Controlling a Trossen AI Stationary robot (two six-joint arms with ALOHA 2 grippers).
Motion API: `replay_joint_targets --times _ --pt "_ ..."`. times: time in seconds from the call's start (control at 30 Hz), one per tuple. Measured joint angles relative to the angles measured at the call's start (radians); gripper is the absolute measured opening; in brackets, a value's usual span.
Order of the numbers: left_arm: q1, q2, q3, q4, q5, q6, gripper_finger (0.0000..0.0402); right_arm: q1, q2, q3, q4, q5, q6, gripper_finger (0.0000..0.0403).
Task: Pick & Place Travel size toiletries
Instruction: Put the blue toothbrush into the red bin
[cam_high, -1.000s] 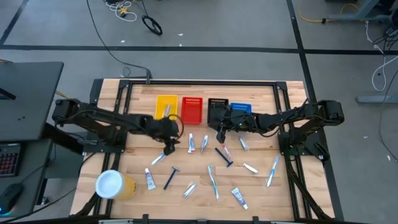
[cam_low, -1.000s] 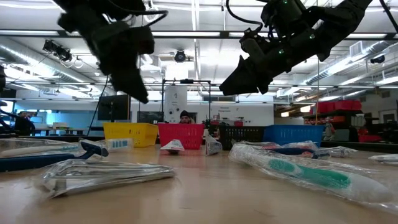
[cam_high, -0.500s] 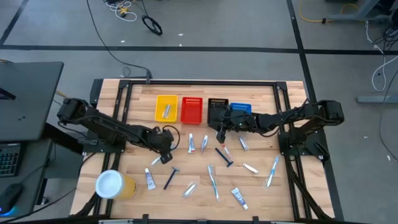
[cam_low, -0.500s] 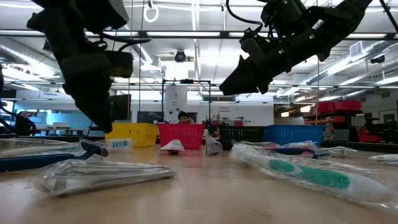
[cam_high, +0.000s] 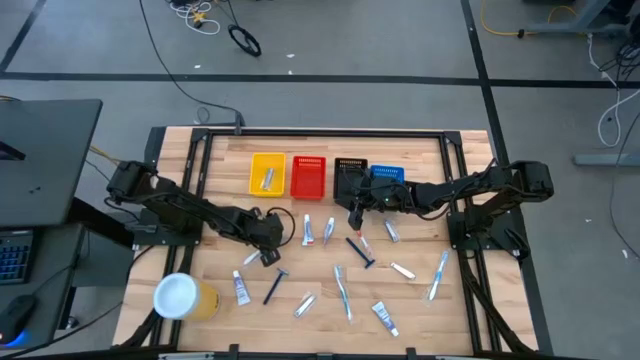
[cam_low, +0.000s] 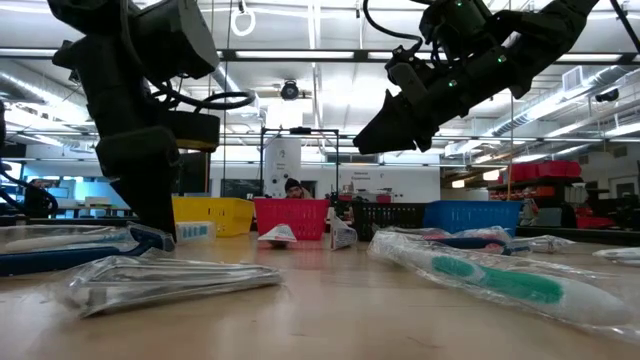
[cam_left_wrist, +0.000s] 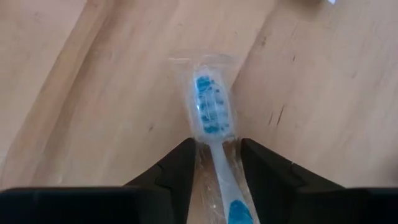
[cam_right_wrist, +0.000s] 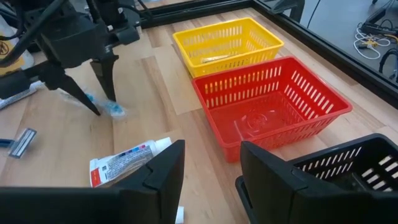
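Observation:
The travel size toiletries lie scattered on the wooden table (cam_high: 210, 200). One is a blue-and-white toothbrush (cam_left_wrist: 210, 121) in a clear wrapper, also seen in the high view (cam_high: 248, 258) and the right wrist view (cam_right_wrist: 113, 110). My left gripper (cam_left_wrist: 216, 165) is down over it, open, with one finger on each side of the brush's neck. My right gripper (cam_right_wrist: 211, 171) hangs open and empty above the table near the black bin (cam_high: 350, 172); in the high view it (cam_high: 353, 213) is right of centre. My left gripper comes from above, slanting down, its fingers (cam_left_wrist: 181, 167) lying along either side of the toothbrush's neck (cam_left_wrist: 214, 149) just behind the head. The wrapper's edges reach both fingers; whether they press it I cannot tell. The toothbrush lies flat on the table.
A yellow bin (cam_high: 267, 174) with one item in it, a red bin (cam_high: 309, 176) and a blue bin (cam_high: 388, 174) stand in a row at the far side. A yellow cup with a white lid (cam_high: 183, 296) lies near the left corner. Tubes (cam_high: 308, 231), a razor (cam_high: 273, 286) and more brushes (cam_high: 343, 290) lie around.
My left gripper has come down and toward the table's near left, tipping more steeply, until its fingers straddle the wrapped toothbrush on the table. The toothbrush has stayed where it was.

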Motion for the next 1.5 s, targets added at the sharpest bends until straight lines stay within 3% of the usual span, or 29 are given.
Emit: replay_joint_targets --times 0.37,0.7,0.83,0.93,1.1,1.3,1.5 --pt "0.01 -0.041 0.055 0.004 -0.007 0.054 0.0016 0.0 0.0 0.0 0.0 0.0 0.0 0.0165" --pt "0.158 -0.042 0.265 0.054 -0.237 0.192 0.0024 0.0 0.0 0.0 0.0 0.0 0.0 0.0165" --pt "0.261 -0.042 0.337 0.182 -0.223 0.324 0.0018 0.0 0.0 0.0 0.0 0.0 0.0 0.0165" --pt "0.339 -0.036 0.361 0.309 -0.158 0.421 0.0021 0.0 0.0 0.0 0.0 0.0 0.0 0.0165" --pt "0.455 -0.019 0.361 0.364 -0.036 0.43 0.0021 0.0 0.0 0.0 0.0 0.0 0.0 0.0165" --pt "0.521 0.08 0.36 0.383 -0.02 0.443 0.0023 0.0 0.0 0.0 0.001 0.001 0.0 0.0165" --pt "0.561 0.175 0.36 0.394 -0.078 0.486 0.0021 0.001 0.0 0.0 -0.011 -0.001 0.007 0.0165"
